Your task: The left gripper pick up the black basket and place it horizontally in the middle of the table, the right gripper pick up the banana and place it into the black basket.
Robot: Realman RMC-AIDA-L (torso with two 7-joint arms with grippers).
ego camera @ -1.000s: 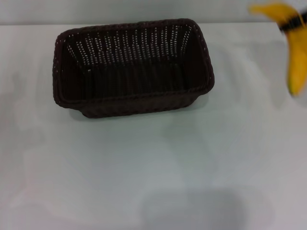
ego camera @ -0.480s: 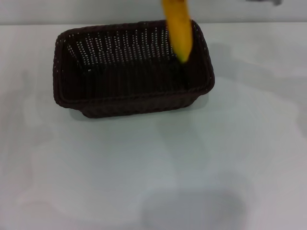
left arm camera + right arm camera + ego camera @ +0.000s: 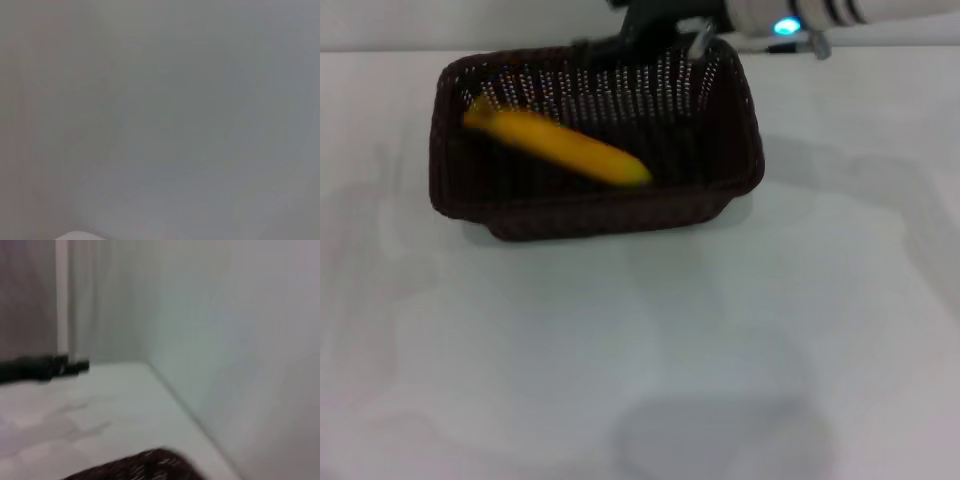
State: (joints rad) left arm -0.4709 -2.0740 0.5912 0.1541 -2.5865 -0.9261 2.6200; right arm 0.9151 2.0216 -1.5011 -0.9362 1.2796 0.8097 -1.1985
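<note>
The dark woven wicker basket (image 3: pixel 595 140) stands at the far middle of the glossy white surface (image 3: pixel 650 350), a curved yellow banana (image 3: pixel 560 148) lying slantwise inside it. The black right hand (image 3: pixel 655 25) crowds its far rim. Bare surface lies open nearer and on both sides.

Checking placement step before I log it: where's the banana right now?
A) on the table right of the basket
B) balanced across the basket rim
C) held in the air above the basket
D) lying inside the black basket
D: in the head view the banana lies inside the black basket, running diagonally across its floor, with the right hand up at the far rim and not holding it.
</note>
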